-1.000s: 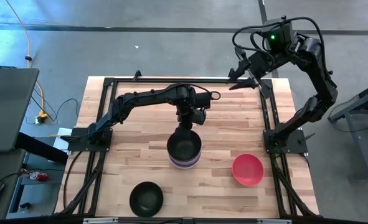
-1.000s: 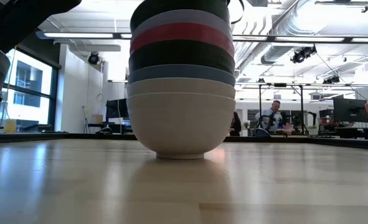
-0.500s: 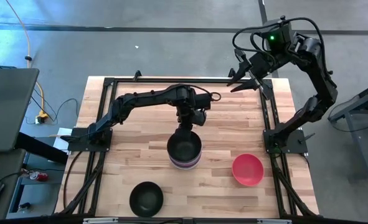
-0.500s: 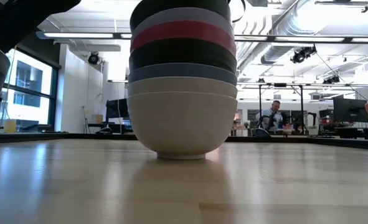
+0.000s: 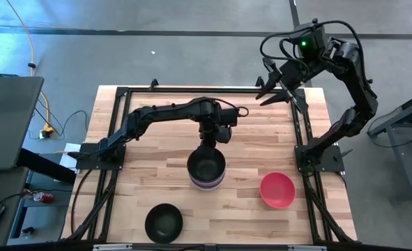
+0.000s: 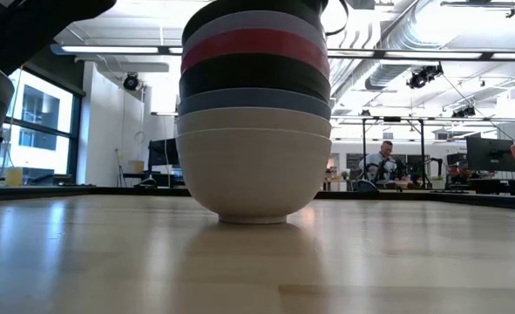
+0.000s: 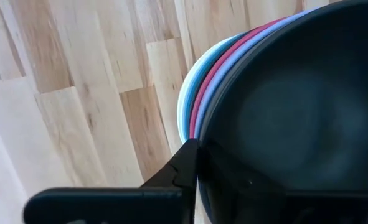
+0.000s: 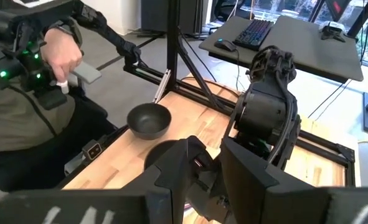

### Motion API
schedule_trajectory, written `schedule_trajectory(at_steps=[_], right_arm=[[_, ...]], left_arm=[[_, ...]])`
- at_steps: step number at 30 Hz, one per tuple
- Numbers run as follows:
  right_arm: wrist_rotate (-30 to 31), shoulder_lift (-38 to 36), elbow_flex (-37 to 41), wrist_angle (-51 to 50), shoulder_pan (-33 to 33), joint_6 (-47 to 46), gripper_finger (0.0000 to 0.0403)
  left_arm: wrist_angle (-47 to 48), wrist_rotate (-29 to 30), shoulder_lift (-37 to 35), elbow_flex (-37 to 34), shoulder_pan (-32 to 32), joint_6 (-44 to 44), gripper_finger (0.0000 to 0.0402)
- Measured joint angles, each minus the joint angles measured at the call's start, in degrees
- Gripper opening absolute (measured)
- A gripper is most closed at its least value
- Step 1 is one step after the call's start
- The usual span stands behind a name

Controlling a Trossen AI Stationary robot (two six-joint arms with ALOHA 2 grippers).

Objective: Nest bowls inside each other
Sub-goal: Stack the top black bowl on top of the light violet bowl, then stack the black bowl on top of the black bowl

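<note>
The stack of nested bowls (image 5: pixel 206 167) stands mid-table exactly as a second ago, a black bowl on top. The left gripper (image 5: pixel 210 141) is at that top bowl's far rim, its arm still in place; whether its jaws pinch the rim or have let go I cannot tell. The right gripper (image 5: pixel 270 89) is still raised beyond the table's (image 5: pixel 143 178) far edge, jaws spread, empty. The red bowl (image 5: pixel 277 189) and the lone black bowl (image 5: pixel 164 222) are unmoved.

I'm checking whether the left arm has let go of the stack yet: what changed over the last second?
Very little. The right gripper, raised over the table's far right corner, turned slightly. The left gripper kept its place at the far rim of the top black bowl on the stack; no release is visible. The lone black bowl and red bowl stayed put.
</note>
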State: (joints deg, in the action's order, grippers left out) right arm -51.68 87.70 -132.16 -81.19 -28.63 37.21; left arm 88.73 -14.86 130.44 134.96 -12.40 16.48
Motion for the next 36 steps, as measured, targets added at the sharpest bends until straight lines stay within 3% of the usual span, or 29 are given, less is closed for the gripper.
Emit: schedule_trajectory(at_steps=[10,17,36], right_arm=[[-3.4,0.2,0.0,-1.6,0.0,2.9,0.009],[-2.9,0.2,0.0,-2.0,0.0,3.5,0.009],[-4.0,4.1,0.0,-8.8,-0.2,3.9,0.009]], left_arm=[[0.2,2.1,-0.5,0.0,-0.5,1.2,0.0087],[-0.2,2.2,-5.6,0.0,-2.0,3.2,0.0117],[1.2,1.7,-33.3,0.0,-3.2,3.2,0.0129]])
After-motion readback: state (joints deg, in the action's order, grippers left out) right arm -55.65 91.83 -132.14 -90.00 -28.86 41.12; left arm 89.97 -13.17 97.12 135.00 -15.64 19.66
